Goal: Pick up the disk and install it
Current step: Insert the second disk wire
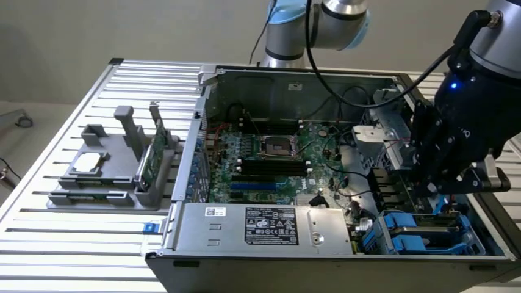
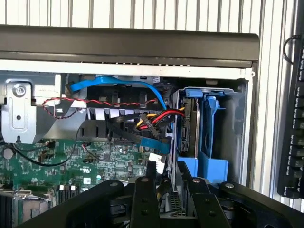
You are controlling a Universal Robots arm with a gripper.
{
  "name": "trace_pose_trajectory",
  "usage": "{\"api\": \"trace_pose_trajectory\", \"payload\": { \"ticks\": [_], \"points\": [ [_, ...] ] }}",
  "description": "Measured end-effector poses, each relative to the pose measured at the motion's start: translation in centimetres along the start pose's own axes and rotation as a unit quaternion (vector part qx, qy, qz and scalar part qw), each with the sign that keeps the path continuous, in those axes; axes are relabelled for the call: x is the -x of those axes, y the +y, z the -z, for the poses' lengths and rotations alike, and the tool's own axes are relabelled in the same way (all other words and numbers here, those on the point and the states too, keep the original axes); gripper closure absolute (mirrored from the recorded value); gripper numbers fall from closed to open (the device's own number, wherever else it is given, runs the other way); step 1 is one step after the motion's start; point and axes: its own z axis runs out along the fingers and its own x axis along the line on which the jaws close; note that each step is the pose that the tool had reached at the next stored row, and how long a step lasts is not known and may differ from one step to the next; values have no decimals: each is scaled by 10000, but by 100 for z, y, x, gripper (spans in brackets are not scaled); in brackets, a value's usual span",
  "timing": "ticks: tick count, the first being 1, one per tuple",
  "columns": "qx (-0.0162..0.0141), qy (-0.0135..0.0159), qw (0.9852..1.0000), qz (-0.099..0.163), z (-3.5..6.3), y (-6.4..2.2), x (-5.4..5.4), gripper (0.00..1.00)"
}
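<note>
At the exterior view's left, a grey holder (image 1: 106,183) is seen lying on the slatted metal table (image 1: 49,256). A small square silver chip (image 1: 88,162) is laid flat on the holder, and a thin green circuit card (image 1: 151,155) is stood upright in a slot at its side nearest the computer. Just beside the holder, an open computer case (image 1: 326,268) is placed. The green motherboard (image 1: 269,155) is exposed in the middle of the case, and a silver power supply (image 1: 269,227) with a black printed label is mounted along the near wall. Behind the case, the arm (image 1: 318,21) is seen rising, with a black cable hung from it down towards the case. At the exterior view's right, the black gripper (image 1: 446,186) is held pointing down inside the case, above the blue drive bay (image 1: 423,235) in the near right corner. In the wrist view, the gripper (image 2: 175,199) is shown close to the blue drive bay (image 2: 211,137). The disk (image 2: 191,123) is seen edge-on and upright, set against the bay's blue plastic and in line with the gripper. A bundle of red, yellow and black wires (image 2: 159,118) and a blue flat cable (image 2: 118,80) are run just beside it. The jaws are partly open and are not clamped on the disk.
</note>
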Motion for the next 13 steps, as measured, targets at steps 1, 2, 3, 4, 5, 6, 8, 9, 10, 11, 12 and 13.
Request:
{"api": "trace_pose_trajectory", "payload": {
  "ticks": [1,2,3,4,5,6,8,9,10,11,12,13],
  "points": [
    [1,-19,10000,1,0,2,-9,69],
    [3,-29,10000,1,0,5,-16,69],
    [4,-35,10000,1,-1,10,-23,69],
    [5,-40,10000,2,0,15,-32,69],
    [5,-43,10000,2,-1,20,-40,69],
    [6,-44,10000,2,-1,26,-50,69],
    [7,-48,10000,2,-1,37,-72,69],
    [8,-49,10000,2,-1,43,-83,69],
    [8,-50,10000,2,-1,49,-94,69],
    [8,-52,10000,2,-2,55,-102,69],
    [8,-55,10000,2,-3,64,-106,69],
    [8,-58,10000,2,-3,72,-109,69]
  ]
}}
